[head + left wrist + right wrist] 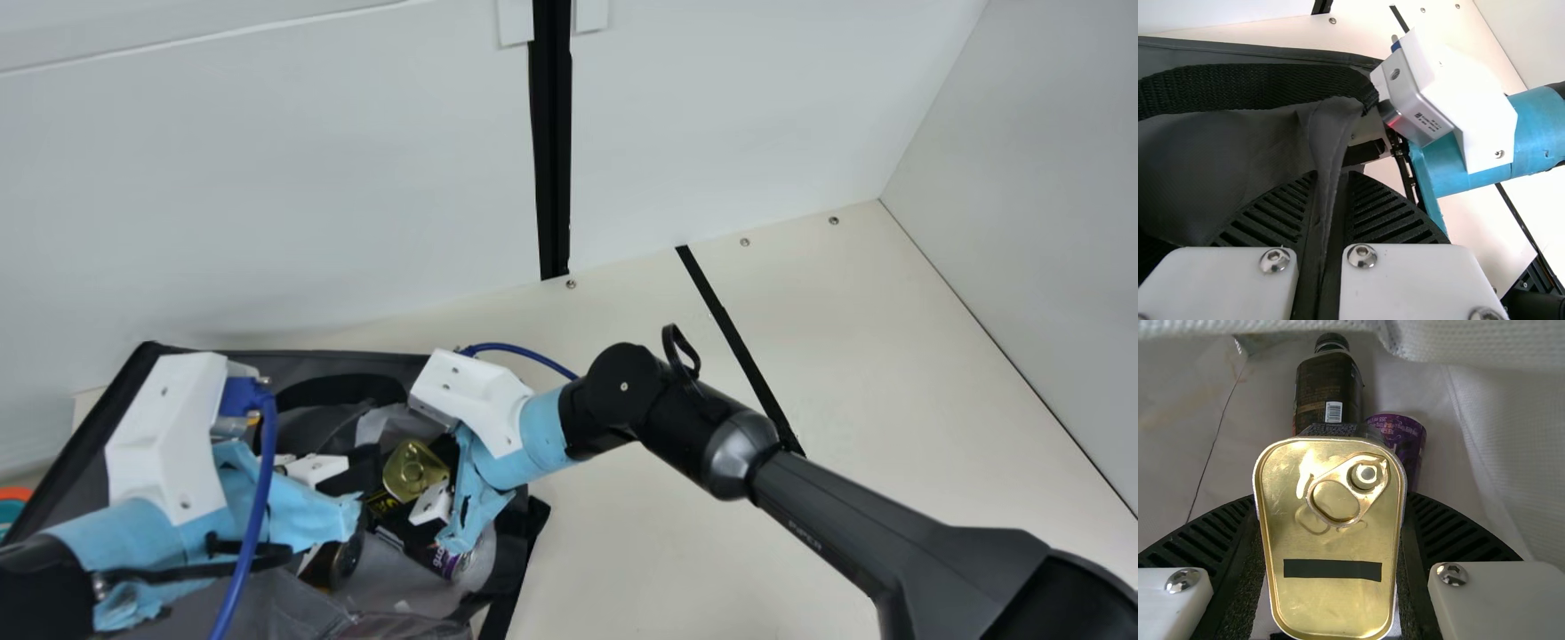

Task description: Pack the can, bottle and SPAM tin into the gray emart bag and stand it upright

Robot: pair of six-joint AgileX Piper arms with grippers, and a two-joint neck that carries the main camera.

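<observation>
The gray bag (329,356) lies open at the left, with my left gripper (164,444) at its left side. In the left wrist view my left gripper (1328,183) is shut on a fold of gray bag fabric (1331,127), beside a black strap. My right gripper (471,391) reaches in over the bag's right side, by the gold-lidded SPAM tin (409,468). The right wrist view has my right gripper (1331,520) shut on the SPAM tin (1331,607), lid facing the camera. Beyond it, on the pale lining, are the dark bottle (1328,390) and purple can (1405,443), both partly behind the tin.
White walls (267,196) stand behind and at the right. A black strip (738,342) crosses the cream table (889,373) right of the bag. An orange and teal object (12,502) is at the far left edge. My two wrists are close together over the bag.
</observation>
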